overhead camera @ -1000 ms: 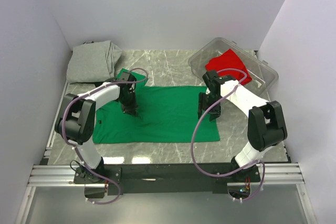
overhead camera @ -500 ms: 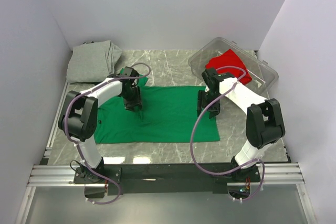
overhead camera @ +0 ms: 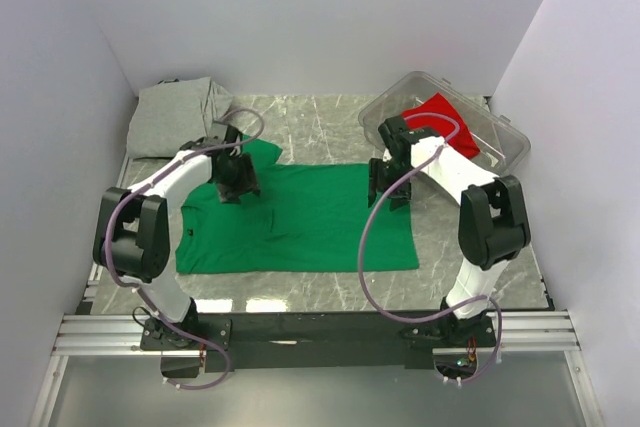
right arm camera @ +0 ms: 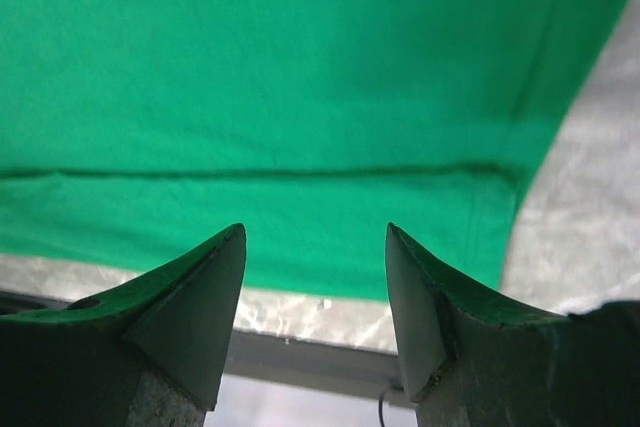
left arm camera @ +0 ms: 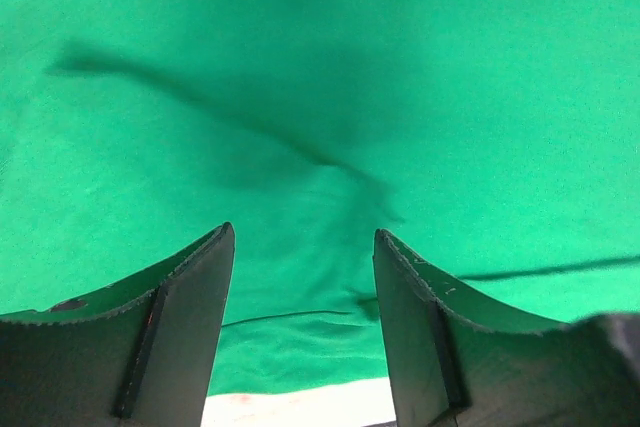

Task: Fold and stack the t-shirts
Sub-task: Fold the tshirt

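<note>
Step in hand, as we judge it: first fold of the green t-shirt [overhead camera: 300, 227]. It lies in the middle of the table [overhead camera: 320, 122] with its near side and sleeve folded in, far sleeve sticking out at the left, hem to the right. A small crease shows near its centre.

Other 2 shirts: the grey t-shirt [overhead camera: 180, 112] sits bunched at the far-left corner. The red t-shirt [overhead camera: 432, 117] lies inside the clear bin [overhead camera: 505, 147] at the far right. Neither is in play.

Left gripper [overhead camera: 238, 185] is over the shirt's far-left part, near the shoulder. Right gripper [overhead camera: 390, 192] is at the far-right corner by the hem.

Left wrist view: left fingers [left arm camera: 190, 287] are well apart with nothing between them, only green cloth below. We cannot tell whether the tips touch the fabric.

Right wrist view: right fingers [right arm camera: 190, 297] are equally wide and hold nothing. The hem seam and a strip of bare marble sit beyond the tips.

Next move, in our judgement: each gripper must drop onto the far edge and pinch 1 layer only. Both should then carry that edge toward the near side together, so the cloth folds evenly. An uneven lift would likely skew the fold.
</note>
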`<state>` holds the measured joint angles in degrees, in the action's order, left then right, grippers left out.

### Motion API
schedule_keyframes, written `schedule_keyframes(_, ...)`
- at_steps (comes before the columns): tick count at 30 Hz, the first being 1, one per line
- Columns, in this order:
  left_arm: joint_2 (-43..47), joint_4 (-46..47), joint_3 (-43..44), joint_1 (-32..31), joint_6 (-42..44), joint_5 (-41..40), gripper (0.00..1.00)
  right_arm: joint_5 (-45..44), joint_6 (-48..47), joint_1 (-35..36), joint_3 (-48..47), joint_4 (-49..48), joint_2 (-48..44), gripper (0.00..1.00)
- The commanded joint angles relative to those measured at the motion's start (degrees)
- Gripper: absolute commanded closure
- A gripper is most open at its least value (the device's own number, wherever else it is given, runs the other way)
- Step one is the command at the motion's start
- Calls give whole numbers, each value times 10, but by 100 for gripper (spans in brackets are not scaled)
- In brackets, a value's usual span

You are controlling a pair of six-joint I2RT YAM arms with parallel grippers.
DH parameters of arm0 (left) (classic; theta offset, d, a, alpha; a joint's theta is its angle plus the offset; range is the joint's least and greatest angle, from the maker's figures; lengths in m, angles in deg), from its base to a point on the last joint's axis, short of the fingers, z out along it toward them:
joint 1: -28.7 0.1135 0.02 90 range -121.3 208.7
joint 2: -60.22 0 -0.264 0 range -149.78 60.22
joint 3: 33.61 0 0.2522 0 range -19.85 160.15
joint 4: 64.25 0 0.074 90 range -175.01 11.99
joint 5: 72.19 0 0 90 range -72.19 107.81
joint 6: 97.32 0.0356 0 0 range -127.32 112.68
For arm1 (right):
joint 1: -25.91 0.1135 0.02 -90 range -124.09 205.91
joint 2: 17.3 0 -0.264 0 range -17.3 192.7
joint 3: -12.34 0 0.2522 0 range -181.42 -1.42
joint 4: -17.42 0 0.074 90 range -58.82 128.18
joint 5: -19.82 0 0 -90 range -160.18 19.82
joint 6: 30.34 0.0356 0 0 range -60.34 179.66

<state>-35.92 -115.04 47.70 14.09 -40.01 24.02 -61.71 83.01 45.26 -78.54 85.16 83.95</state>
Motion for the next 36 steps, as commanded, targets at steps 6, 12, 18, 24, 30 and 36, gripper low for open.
schedule_keyframes(6, 0, 28, -55, 34, -26, 6, 37, 5, -23, 2, -27, -62, 56, 35)
schedule_keyframes(12, -3, 27, -87, 42, -40, -5, 37, 10, -19, 2, 17, -95, 66, 35)
schedule_keyframes(18, -7, 21, -118, 46, -51, -15, 37, 15, -16, 5, 65, -118, 72, 35)
schedule_keyframes(24, -3, -2, -147, 47, -63, -39, 36, 13, -9, 14, 105, -121, 62, 35)
schedule_keyframes(30, 37, -21, -191, 48, -79, -57, 35, 20, 13, 25, 166, -122, 21, 35)
schedule_keyframes(36, 86, -45, -232, 47, -96, -60, 35, 26, 30, 43, 207, -114, -15, 35)
